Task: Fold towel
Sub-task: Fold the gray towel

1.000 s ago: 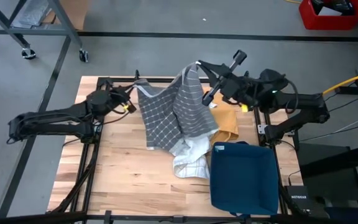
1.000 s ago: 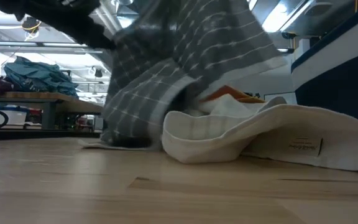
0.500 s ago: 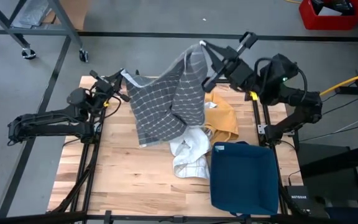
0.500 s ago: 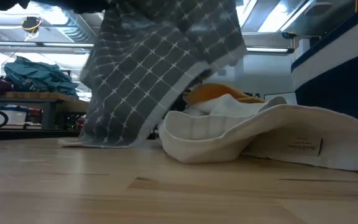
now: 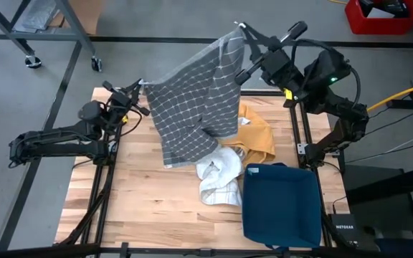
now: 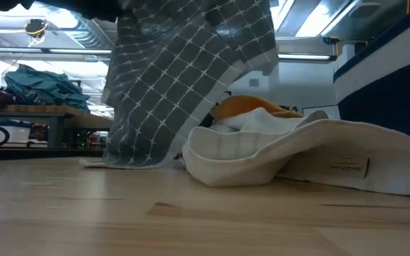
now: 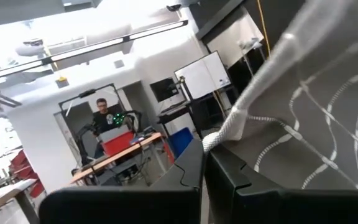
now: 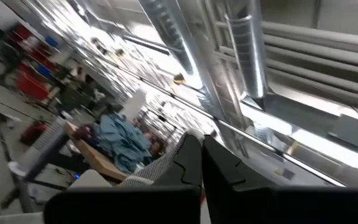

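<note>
Left gripper (image 5: 141, 84), upper left of the high view, pinches one corner of the grey towel (image 5: 192, 107); right gripper (image 5: 241, 29), top centre, is clamped on the other. The towel hangs spread between them, its hem brushing the table (image 5: 135, 193). The step looks like the lift-and-spread; next calls for laying it flat, clear of the white cloth (image 5: 217, 175) and yellow cloth (image 5: 257, 136).

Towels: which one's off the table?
The grey checked towel, held up between the left end effector and right end effector. The white and yellow ones lie on the table.

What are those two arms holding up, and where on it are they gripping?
The grey checked towel: the left gripper pinches one top corner, the right gripper the other.
</note>
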Action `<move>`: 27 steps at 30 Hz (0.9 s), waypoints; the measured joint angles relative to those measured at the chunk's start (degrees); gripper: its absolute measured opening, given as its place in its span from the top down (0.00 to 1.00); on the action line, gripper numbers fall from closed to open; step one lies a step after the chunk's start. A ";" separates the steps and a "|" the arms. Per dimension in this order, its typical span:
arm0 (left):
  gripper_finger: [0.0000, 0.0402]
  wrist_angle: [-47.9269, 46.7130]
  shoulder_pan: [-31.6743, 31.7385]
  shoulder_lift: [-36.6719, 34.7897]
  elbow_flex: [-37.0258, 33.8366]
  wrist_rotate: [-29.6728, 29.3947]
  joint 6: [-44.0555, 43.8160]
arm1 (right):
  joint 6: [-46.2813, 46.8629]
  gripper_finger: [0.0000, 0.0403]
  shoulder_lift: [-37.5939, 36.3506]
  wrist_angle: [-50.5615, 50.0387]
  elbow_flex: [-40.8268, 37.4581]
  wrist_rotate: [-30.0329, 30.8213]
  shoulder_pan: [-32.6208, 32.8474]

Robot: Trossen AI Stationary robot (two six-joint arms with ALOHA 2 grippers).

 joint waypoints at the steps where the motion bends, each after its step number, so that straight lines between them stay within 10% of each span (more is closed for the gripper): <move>1: 1.00 -0.79 0.00 0.00 0.00 0.00 -0.23 | -0.22 1.00 0.00 -0.10 0.15 0.32 0.00; 11: 0.95 -6.91 0.00 0.11 0.00 0.00 -6.47 | -0.61 1.00 0.00 -2.65 0.30 0.40 0.00; 27: 0.57 -6.16 -1.81 0.11 0.00 11.45 -28.73 | 5.86 1.00 2.41 -16.67 0.21 -1.61 0.00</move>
